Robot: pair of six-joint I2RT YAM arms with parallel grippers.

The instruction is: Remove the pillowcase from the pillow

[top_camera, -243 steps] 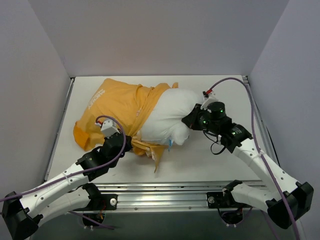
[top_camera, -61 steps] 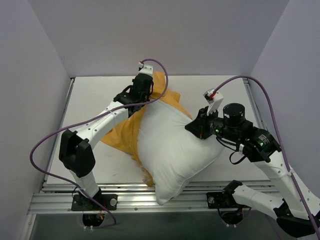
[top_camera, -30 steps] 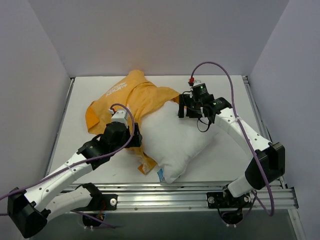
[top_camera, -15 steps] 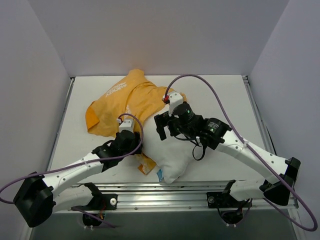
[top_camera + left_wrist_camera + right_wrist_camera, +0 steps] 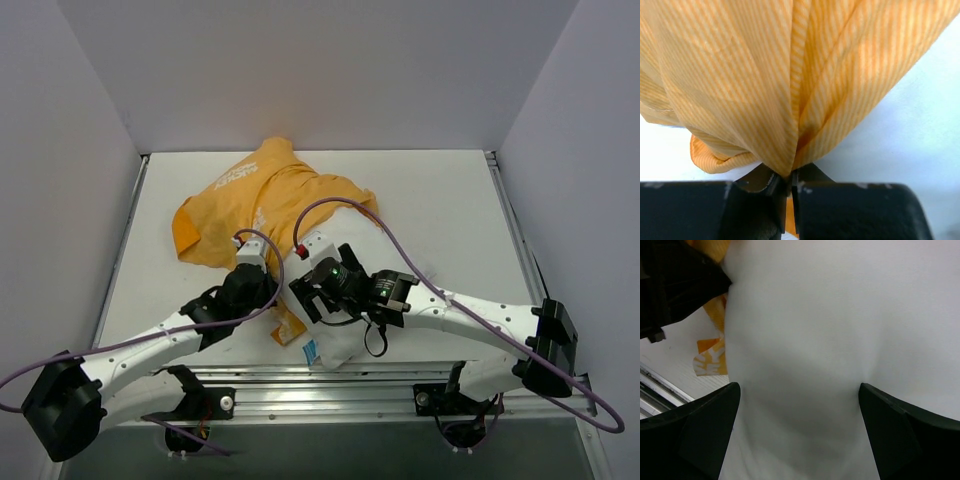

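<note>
Left end effector (image 5: 789,184): jaws together, clamped on a gathered fold of the pillowcase (image 5: 765,75). The striped orange-yellow cloth fans upward from the pinch point, and a small rolled edge hangs to the left of it. From overhead, this left end effector (image 5: 272,298) sits at the near edge of the cloth, just beside the pillow (image 5: 345,338).

Right end effector (image 5: 800,426): jaws wide apart, one finger at each side of the wrist view, holding nothing. The plain white pillow (image 5: 840,315) fills the span between them at close range; contact cannot be confirmed. A scrap of orange cloth shows at the left of that view. From overhead, the right end effector (image 5: 312,298) lies over the near-left part of the pillow, facing the left one, and the two are close together.

Pillowcase (image 5: 260,200): spread out loosely over the far-left part of the surface (image 5: 450,200), white lettering (image 5: 232,178) uppermost, a narrow tail trailing toward the left end effector.

Pillow: largely out of the cover, lying near the front edge of the surface under the right arm, a blue tag (image 5: 310,350) at its near corner. Whether its far end is inside the cloth cannot be told.
</note>
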